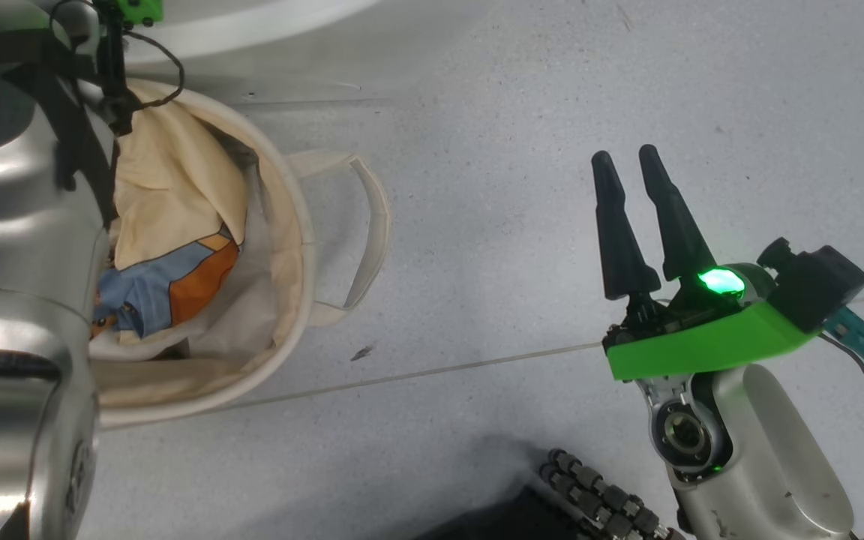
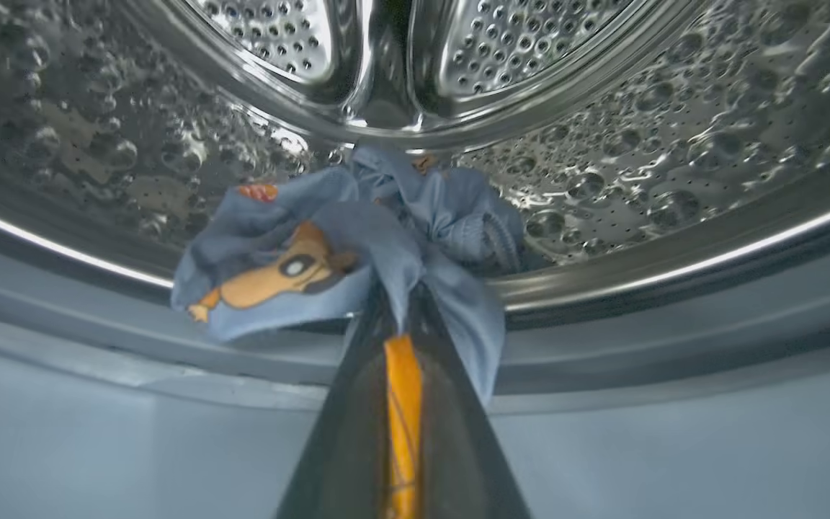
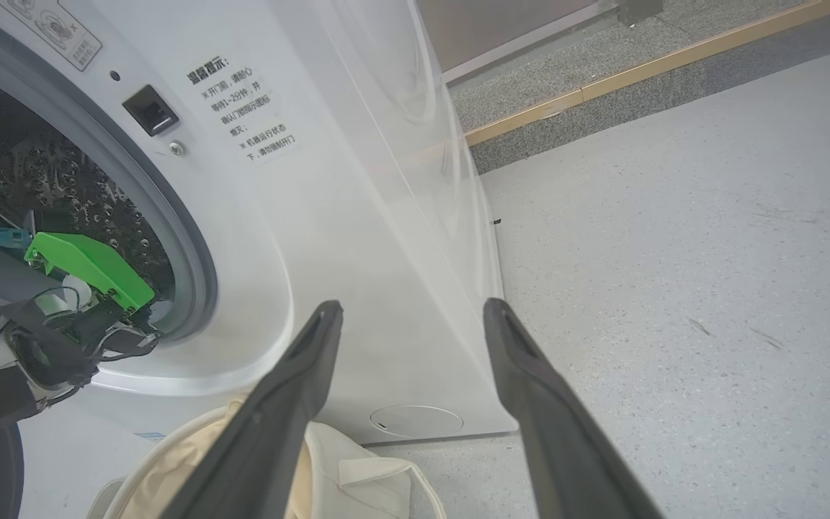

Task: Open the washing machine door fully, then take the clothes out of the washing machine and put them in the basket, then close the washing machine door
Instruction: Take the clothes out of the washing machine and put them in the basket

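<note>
While the left pincer [image 2: 405, 306] is clamped on the blue bear-print clothes [image 2: 278, 274] with cloth deep between its fingers in the washing machine drum [image 2: 674, 144], the right pincer [image 3: 413, 317] is spread wide.

- One washing machine [image 3: 357, 238], with two printed labels [image 3: 253, 108] on its front and one steel drum [image 2: 674, 144].
- One basket [image 1: 293, 225], with one loop handle [image 1: 376, 217] in sight.
- Two lots of clothing: one bear-print blue garment [image 2: 314, 245] in the drum, and one cream bundle [image 1: 177, 172] with blue and orange patches in the basket.
- Two tools: left tool [image 2: 404, 317] and right tool [image 1: 625, 154].
</note>
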Robot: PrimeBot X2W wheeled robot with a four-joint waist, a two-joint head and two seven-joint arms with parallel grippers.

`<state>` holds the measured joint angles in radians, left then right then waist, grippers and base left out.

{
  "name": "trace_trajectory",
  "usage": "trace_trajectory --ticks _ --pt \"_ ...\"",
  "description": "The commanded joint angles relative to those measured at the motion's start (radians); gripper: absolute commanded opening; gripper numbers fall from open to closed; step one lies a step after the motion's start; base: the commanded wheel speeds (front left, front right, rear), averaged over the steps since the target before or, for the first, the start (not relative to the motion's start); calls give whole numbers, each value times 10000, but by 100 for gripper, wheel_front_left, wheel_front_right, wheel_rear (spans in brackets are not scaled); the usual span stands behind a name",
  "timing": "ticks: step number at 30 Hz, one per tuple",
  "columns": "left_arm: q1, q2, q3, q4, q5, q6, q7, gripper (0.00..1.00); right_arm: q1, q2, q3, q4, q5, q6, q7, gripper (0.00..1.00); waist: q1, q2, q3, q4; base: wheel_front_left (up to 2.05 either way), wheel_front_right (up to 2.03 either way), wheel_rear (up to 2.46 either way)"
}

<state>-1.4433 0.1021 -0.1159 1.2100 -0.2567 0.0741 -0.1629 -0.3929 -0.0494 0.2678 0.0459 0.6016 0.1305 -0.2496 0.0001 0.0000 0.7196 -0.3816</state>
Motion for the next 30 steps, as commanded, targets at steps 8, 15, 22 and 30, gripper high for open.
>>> trace_trajectory --ticks 8,15,22,30 --pt "-95 15 -340 -418 264 -202 -930 0 225 -8 85 -141 -203 2 -122 100 -1 0 -532 344 0 0 0" --pt "829 60 -389 -2059 475 -175 -984 0 311 -8 -11 -29 -493 2 -122 100 -1 0 -1223 800 0 0 0" --pt "2618 7 -182 -4395 617 -228 -987 0 545 -8 -310 199 -812 2 -122 100 -1 0 -2171 1359 0 0 0" --pt "4652 -187 -2 -6966 818 -338 -988 0 936 -8 -608 375 -1176 2 -122 100 -1 0 -3348 1948 0 0 0"
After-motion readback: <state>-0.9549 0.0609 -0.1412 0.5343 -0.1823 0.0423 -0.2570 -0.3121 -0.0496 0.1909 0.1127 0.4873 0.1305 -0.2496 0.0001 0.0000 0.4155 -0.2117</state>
